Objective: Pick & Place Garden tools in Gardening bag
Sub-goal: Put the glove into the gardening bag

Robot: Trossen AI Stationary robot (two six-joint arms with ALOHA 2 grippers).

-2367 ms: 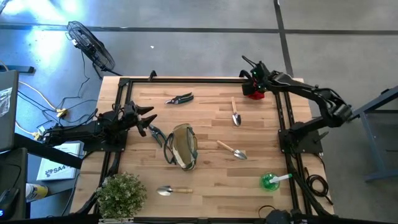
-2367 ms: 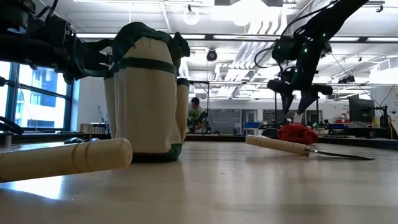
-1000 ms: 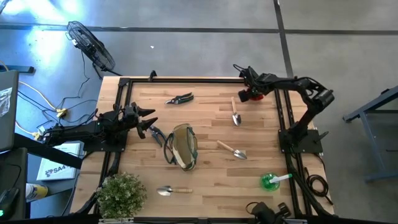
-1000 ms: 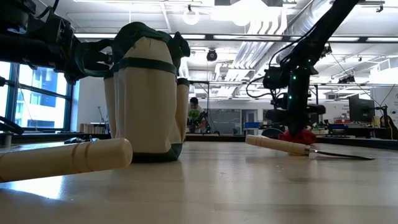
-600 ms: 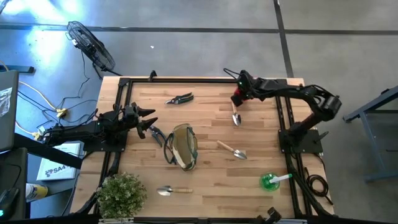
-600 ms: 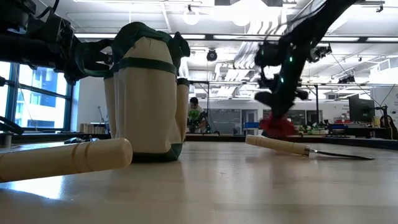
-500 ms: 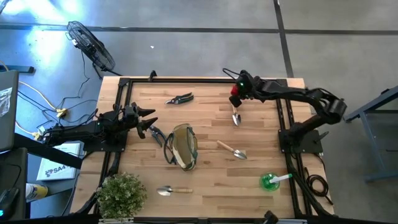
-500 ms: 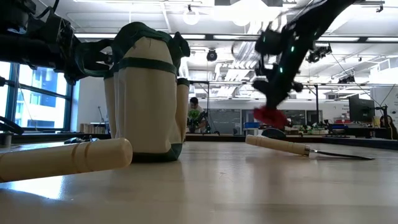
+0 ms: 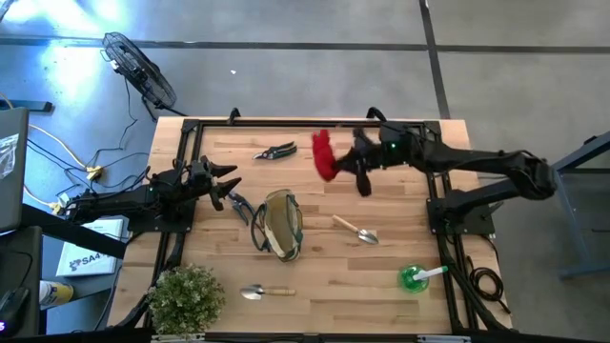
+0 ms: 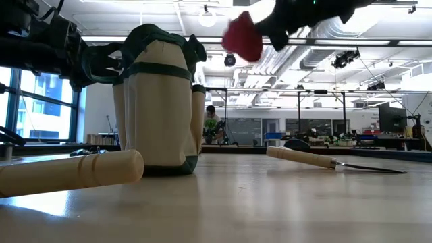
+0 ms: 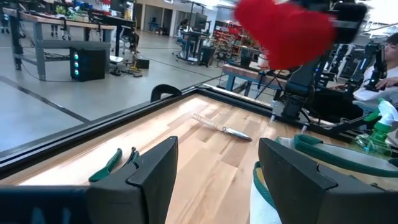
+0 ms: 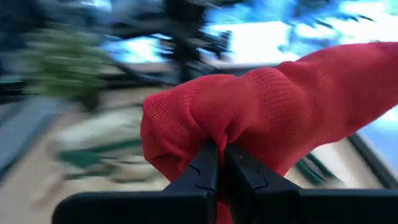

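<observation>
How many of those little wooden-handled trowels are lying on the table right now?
3 at most are visible. One trowel lies right of the gardening bag, one near the front edge beside the bushy plant, and a third is probably hidden under the right gripper carrying the red glove.

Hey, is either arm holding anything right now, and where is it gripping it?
The right gripper pinches the red glove by a bunched fold of fabric. The left gripper holds nothing, its jaws open.
</observation>
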